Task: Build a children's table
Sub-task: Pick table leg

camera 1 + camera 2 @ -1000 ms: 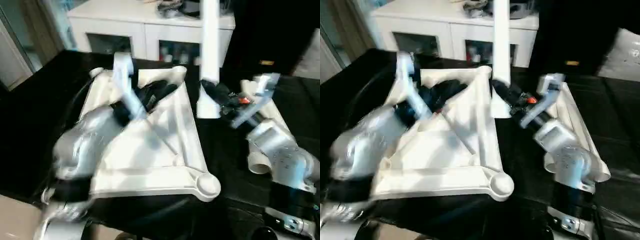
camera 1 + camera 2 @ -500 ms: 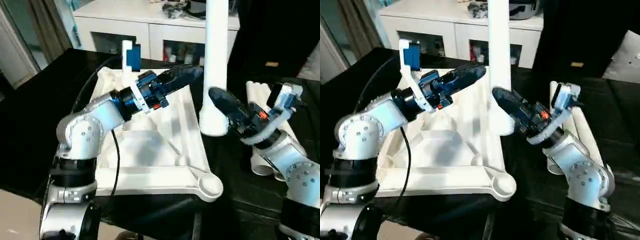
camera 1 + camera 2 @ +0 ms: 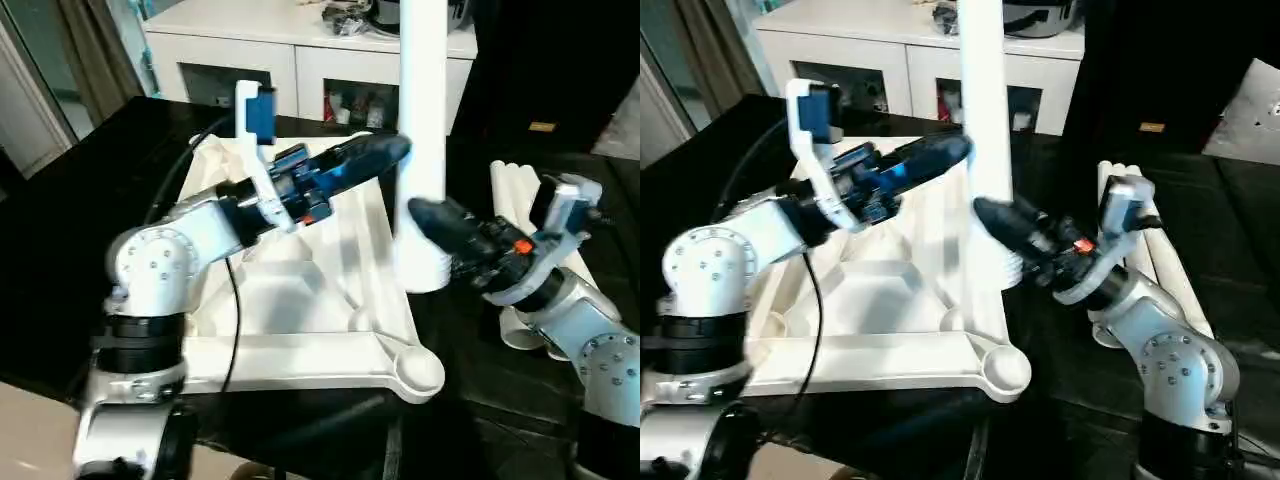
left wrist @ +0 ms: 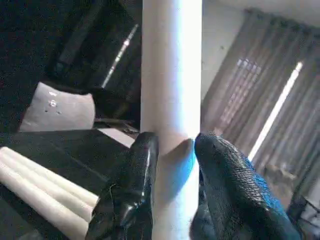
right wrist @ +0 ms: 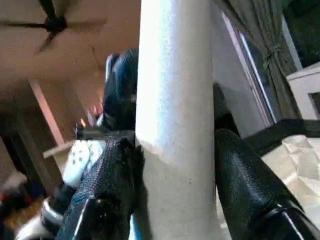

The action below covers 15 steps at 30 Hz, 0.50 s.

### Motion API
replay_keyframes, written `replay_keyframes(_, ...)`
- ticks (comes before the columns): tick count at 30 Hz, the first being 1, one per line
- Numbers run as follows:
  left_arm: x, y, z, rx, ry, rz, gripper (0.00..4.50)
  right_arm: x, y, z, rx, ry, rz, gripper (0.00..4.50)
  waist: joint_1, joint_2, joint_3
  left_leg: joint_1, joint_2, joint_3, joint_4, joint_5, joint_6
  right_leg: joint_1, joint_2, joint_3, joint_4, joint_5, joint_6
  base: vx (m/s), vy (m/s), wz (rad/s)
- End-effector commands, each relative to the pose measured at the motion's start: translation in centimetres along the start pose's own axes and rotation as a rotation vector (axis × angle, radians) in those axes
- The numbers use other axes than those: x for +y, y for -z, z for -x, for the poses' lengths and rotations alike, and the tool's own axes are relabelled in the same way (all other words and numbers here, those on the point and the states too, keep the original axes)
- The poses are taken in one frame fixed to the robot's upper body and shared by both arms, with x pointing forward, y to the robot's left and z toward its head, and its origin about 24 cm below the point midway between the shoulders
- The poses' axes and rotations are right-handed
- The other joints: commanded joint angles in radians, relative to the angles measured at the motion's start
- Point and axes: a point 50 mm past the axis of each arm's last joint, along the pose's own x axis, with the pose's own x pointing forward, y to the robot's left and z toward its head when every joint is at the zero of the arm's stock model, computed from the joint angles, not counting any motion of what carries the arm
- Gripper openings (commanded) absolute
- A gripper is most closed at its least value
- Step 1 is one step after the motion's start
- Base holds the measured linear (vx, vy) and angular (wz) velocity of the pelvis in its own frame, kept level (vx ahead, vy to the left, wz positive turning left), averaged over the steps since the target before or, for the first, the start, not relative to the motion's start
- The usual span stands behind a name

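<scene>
White plastic rectangular table top [image 3: 300,300], ribbed underside up, lies on the black-covered work table [image 3: 60,230]. Its near edge runs close along the work table's near edge; the near right round corner socket [image 3: 418,368] sits at that edge, uncovered.

Long white tapered round leg [image 3: 422,110] is held upright, its wider foot [image 3: 420,262] above the top's right rim.

Right gripper [image 3: 425,215], two black fingers, reaches from the right and meets the upright leg low down, just above the foot. In the right wrist view its fingers [image 5: 112,185] straddle the leg [image 5: 175,120], one on each side, closed against it.

Left gripper [image 3: 392,150], two black fingers, reaches across the table top from the left and meets the same leg higher up. In the left wrist view its fingers [image 4: 135,185] clasp the leg [image 4: 170,75] from both sides.

Three loose white round legs [image 3: 1150,255] lie side by side on the black cover, right of the table top, behind the right forearm; a strip of bare black cover separates them from the top's right rim.

Beyond the work table's far edge: white cabinet [image 3: 300,60] with open shelves. No legible writing.
</scene>
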Motion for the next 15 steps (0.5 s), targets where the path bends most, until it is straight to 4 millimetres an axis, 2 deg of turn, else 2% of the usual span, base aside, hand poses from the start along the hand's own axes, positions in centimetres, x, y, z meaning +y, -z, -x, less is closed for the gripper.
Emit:
replay_keyframes(1,-0.9,0.8,-0.5,0.090,0.081,-0.069,1.91,0.0,0.8,-0.6,0.052,0.041,0.049,1.90,0.003,-0.007,-0.064,0.018,0.040,-0.008,-0.069,-0.137,0.007,0.039,-0.061,0.029,-0.088,-0.095,-0.171,0.000,0.000,0.00)
replay_keyframes(6,-0.3,2.2,0.6,0.254,0.039,-0.153,1.91,0.1,2.5,-0.8,0.116,0.124,0.177,1.88,0.005,0.002,-0.064,0.024,0.045,-0.009,-0.076,-0.183,-0.022,0.032,-0.061,0.030,-0.086,-0.100,-0.159,0.000,0.000,0.00)
replay_keyframes(7,-0.2,2.6,0.8,0.293,0.041,-0.173,1.91,0.1,3.0,-0.7,0.153,0.137,0.229,1.88,0.008,0.001,-0.063,0.023,0.047,-0.013,-0.078,-0.189,-0.022,0.031,-0.062,0.030,-0.090,-0.110,-0.148,0.000,0.000,0.00)
replay_keyframes(8,-0.2,2.7,0.9,0.302,0.042,-0.176,1.91,0.1,3.1,-0.7,0.163,0.140,0.242,1.88,0.003,0.001,-0.063,0.024,0.045,-0.010,-0.080,-0.192,-0.030,0.035,-0.060,0.030,-0.085,-0.093,-0.147,0.000,0.000,0.00)
replay_keyframes(10,0.0,3.6,1.6,0.382,0.043,-0.194,1.91,0.2,4.2,-0.6,0.211,0.148,0.289,1.88,-0.001,-0.001,-0.062,0.022,0.044,-0.009,-0.080,-0.195,-0.027,0.035,-0.060,0.031,-0.086,-0.074,-0.150,0.000,0.000,0.00)
replay_keyframes(11,0.0,3.6,1.6,0.382,0.043,-0.194,1.91,0.2,4.2,-0.6,0.211,0.148,0.289,1.88,0.001,0.002,-0.063,0.023,0.045,-0.010,-0.079,-0.198,-0.028,0.034,-0.062,0.031,-0.085,-0.076,-0.150,0.000,0.000,0.00)
replay_keyframes(13,0.1,3.9,2.0,0.389,0.059,-0.208,1.91,0.2,5.0,-0.5,0.230,0.170,0.357,1.88,-0.002,0.001,-0.062,0.022,0.044,-0.009,-0.079,-0.208,-0.023,0.034,-0.064,0.032,-0.085,-0.080,-0.166,0.000,0.000,0.00)
replay_keyframes(15,0.1,3.9,2.1,0.392,0.063,-0.218,1.91,0.2,5.3,-0.4,0.230,0.173,0.355,1.88,-0.003,-0.001,-0.061,0.022,0.045,-0.008,-0.079,-0.215,-0.019,0.034,-0.065,0.033,-0.086,-0.087,-0.173,0.000,0.000,0.00)
